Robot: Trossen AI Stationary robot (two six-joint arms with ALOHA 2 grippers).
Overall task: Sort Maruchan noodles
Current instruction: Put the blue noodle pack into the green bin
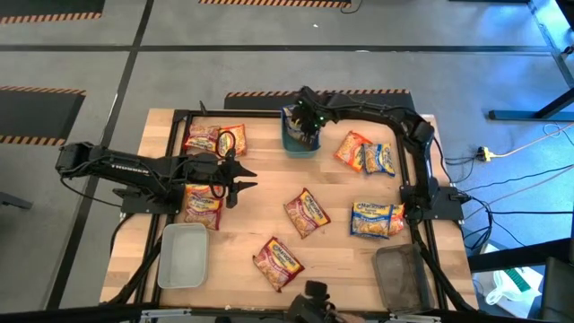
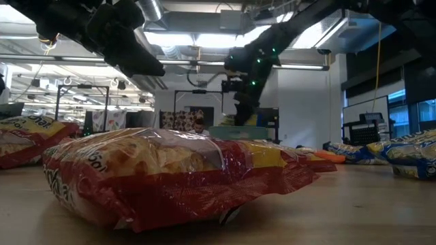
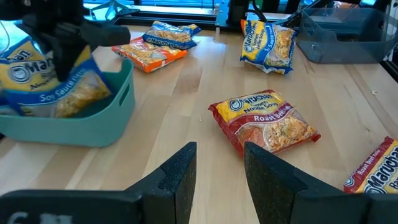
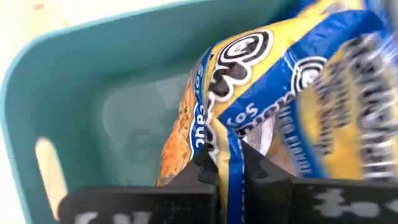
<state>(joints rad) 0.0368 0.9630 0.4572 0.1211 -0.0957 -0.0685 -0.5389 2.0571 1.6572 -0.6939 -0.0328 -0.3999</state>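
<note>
The right claw [image 4: 229,177] is reaching into the teal bin [image 1: 299,144] at the far edge of the desk [image 1: 260,206], its fingers clamped together on the edge of a blue-and-yellow noodle packet [image 4: 292,87] standing inside the bin. The left claw [image 1: 244,176] is hovering over the left side of the desk with its fingers partly apart and nothing between them. Other noodle packets are lying scattered across the desk, including a red one [image 3: 268,121] in the middle and a blue-and-yellow one [image 1: 371,218] near the right side.
</note>
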